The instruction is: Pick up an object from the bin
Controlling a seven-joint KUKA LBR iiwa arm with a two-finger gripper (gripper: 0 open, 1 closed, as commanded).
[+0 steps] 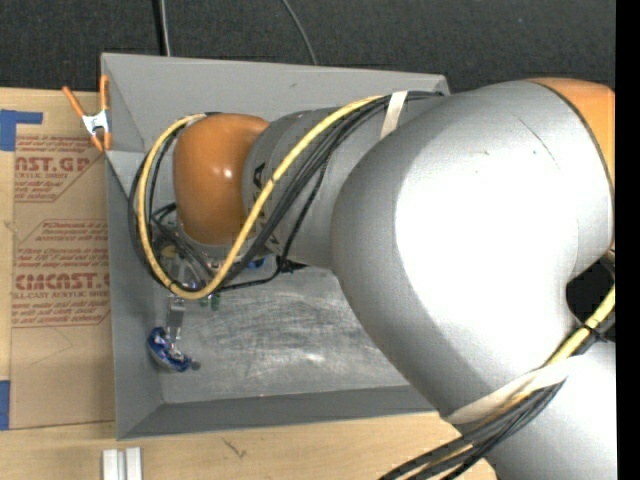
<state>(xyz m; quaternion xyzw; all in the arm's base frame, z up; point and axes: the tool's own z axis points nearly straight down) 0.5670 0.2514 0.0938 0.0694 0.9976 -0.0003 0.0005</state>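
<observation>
One small blue thing (166, 351) lies near the lower-left corner of the bin (300, 333), on the bare floor and close to the left wall. The gripper (176, 328) hangs just above it, reaching down from under the wrist, so the thing sits below the tip and a shade to its left. Tip and thing look as if they touch or nearly touch, but I cannot tell which. Nor can I tell whether the gripper is open, closed or already round the thing: it is thin, dark and half lost against the grey. The thing's shape and long axis are hard to make out; it seems curved, with a pale patch. The arm (470, 248) and its orange cover (210, 183) hide most of the bin, so what lies beneath them is unknown.
</observation>
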